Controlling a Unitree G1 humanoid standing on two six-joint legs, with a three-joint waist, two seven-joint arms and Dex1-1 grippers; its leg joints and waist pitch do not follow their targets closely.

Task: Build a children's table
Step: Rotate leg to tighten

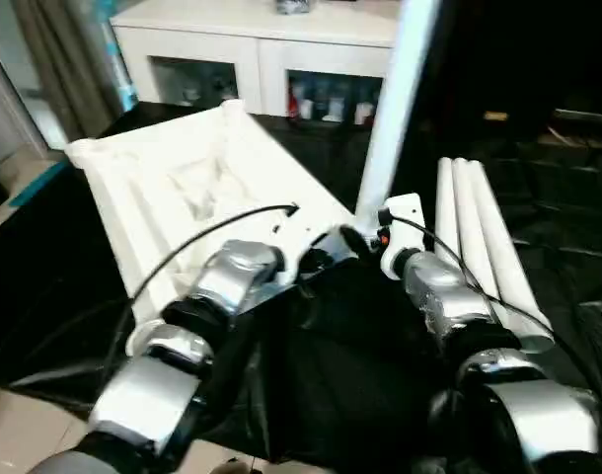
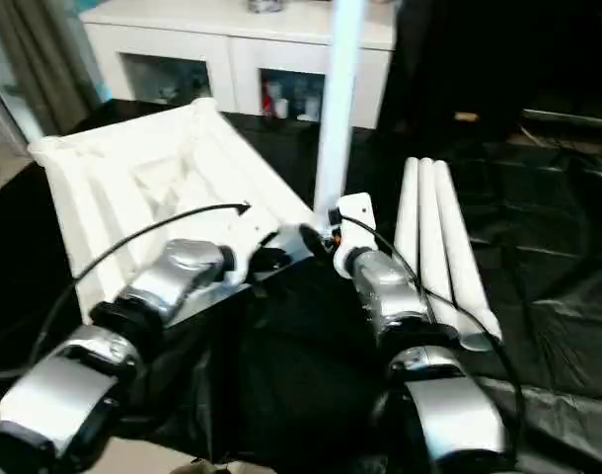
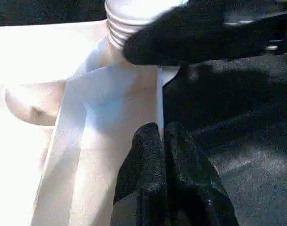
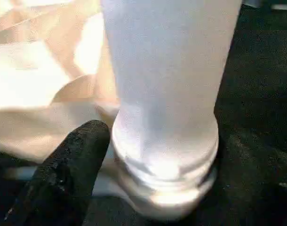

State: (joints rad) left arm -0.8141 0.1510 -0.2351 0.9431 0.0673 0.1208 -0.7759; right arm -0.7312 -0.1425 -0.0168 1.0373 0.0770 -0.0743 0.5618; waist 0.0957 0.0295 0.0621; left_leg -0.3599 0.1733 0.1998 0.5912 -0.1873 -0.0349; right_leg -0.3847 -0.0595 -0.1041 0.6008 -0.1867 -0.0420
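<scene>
- Your left gripper has its fingers pressed together, tips at the rim of the upturned table top
- Your right gripper sits at the base of the upright leg in the near corner socket; whether it clamps the leg, you cannot tell
- Three spare legs lie side by side, just right of your right arm, on the black sheet

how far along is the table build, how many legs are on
Early. The tabletop lies underside up on the black sheet, and one leg stands upright at its near corner socket, with thread rings above the socket, so it looks not fully seated. The left end effector, shut, pinches the tabletop's edge; the right end effector is at that leg's base. Three legs lie beside it, not yet fitted.
</scene>
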